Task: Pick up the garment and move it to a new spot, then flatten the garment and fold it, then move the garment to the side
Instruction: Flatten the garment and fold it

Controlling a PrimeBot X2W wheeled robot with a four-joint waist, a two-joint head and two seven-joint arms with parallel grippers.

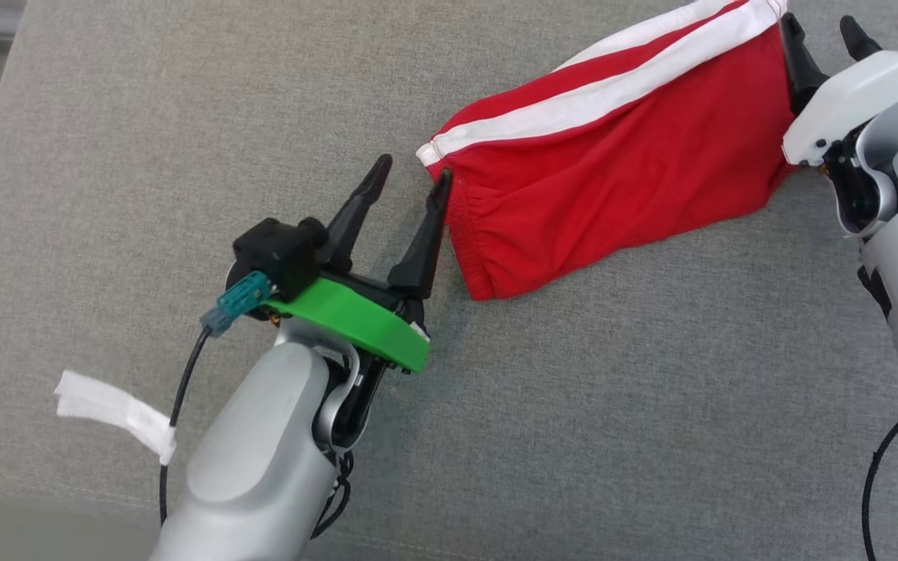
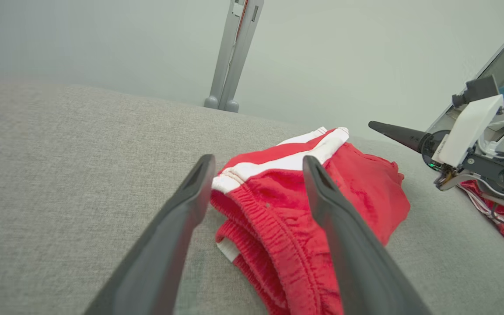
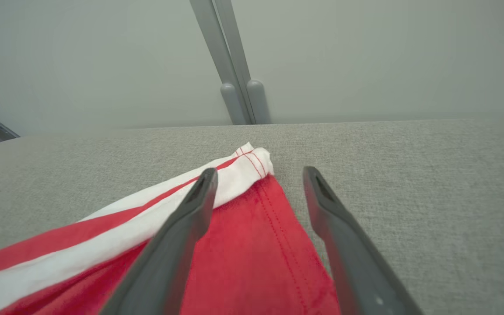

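Our left gripper has long black tapered fingers on a green plate. Beside the plate we see a teal plug, a black cable and white tape; behind it, a rounded silver forearm.

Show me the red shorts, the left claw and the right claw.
red shorts (image 1: 620, 187): head view, on the plain red cloth near its middle.
left claw (image 1: 413, 168): head view, midway between its two dark fingertips.
right claw (image 1: 819, 25): head view, midway between its two fingertips.

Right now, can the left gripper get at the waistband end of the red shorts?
Probably yes. The left gripper is open right beside the red shorts, its tips at the waistband, with nothing between them.
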